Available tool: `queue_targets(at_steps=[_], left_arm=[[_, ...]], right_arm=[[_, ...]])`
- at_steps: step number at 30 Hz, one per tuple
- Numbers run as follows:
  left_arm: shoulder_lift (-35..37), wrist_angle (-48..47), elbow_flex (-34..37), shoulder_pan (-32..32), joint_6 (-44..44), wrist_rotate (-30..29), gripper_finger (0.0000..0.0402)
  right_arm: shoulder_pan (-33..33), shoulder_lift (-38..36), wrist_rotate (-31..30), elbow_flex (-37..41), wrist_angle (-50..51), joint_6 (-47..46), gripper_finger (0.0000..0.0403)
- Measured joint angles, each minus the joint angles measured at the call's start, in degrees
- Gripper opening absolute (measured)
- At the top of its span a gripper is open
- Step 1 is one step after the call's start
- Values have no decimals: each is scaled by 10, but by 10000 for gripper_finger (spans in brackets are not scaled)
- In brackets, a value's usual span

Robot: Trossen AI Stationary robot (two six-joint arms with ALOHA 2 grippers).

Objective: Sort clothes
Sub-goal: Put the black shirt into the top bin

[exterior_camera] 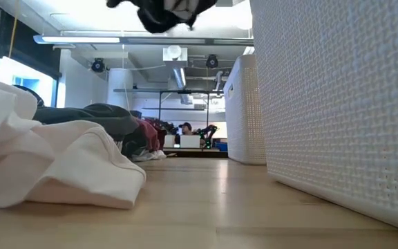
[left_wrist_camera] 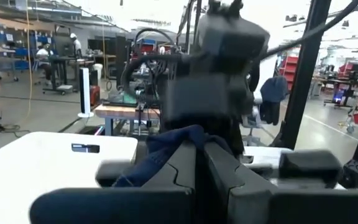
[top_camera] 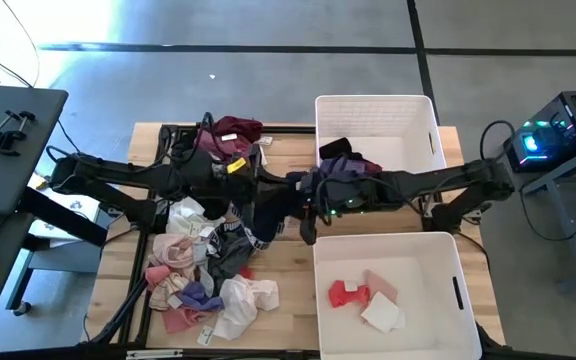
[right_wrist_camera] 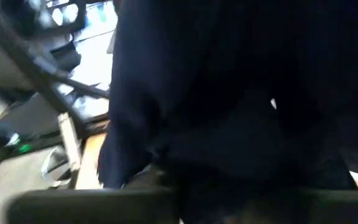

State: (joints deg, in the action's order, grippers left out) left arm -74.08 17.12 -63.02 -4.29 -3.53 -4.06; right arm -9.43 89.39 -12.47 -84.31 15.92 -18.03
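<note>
While both my arms meet over the middle of the table (top_camera: 288, 300), a dark navy garment (top_camera: 273, 205) hangs stretched between them. My left gripper (left_wrist_camera: 201, 165) has its fingers pressed together on a fold of that blue-black cloth, which pokes out between them in my left wrist view. My right gripper (top_camera: 308, 200) sits just at 6 o'clock of the left one, and the same dark cloth fills nearly all of my right wrist view, so honestly I can't tell whether those fingers have closed on it or not. The rest of the clothes pile (top_camera: 208, 270) lies on the wood around 7 o'clock from the grippers: white, pink, grey and purple bits all tangled. A maroon piece (top_camera: 233, 132) sits at 11 o'clock. The far bin (top_camera: 408, 110) at 1 o'clock has dark and purple pieces in it, and the near bin (top_camera: 438, 250) at 5 o'clock holds a red item (top_camera: 346, 293) and a white one (top_camera: 383, 313).
</note>
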Motion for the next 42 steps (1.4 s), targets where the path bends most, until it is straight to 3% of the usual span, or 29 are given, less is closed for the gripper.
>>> queue_targets(at_steps=[2, 7, 11, 19, 24, 28, 31, 35, 39, 42], left_arm=[[0, 3, 0, 0, -17, -4, 8], [10, -8, 0, 0, -23, -7, 51], [18, -52, 0, 0, -29, -9, 81], [21, -104, 0, 0, -46, -11, 94], [21, -111, 0, 0, -54, -11, 94], [21, -116, 0, 0, -60, -11, 94], [21, -120, 0, 0, -74, -11, 94], [21, -129, 0, 0, -79, -11, 94], [21, -131, 0, 0, -79, -11, 94], [21, -131, 0, 0, -70, -12, 94]], right_arm=[[0, -10, -26, 0, 7, 1, 14], [2, -66, -107, 0, 73, -30, 17], [20, -127, -203, -1, 181, -60, 6], [155, -222, -315, -1, 445, -148, 4], [268, -243, -334, -1, 487, -146, 4], [328, -254, -308, -23, 402, -99, 2], [341, -259, -262, -77, 299, -35, 2], [342, -250, -252, -155, 231, 46, 1], [342, -242, -260, -201, 271, 79, 1], [342, -242, -225, -191, 338, 59, 1]])
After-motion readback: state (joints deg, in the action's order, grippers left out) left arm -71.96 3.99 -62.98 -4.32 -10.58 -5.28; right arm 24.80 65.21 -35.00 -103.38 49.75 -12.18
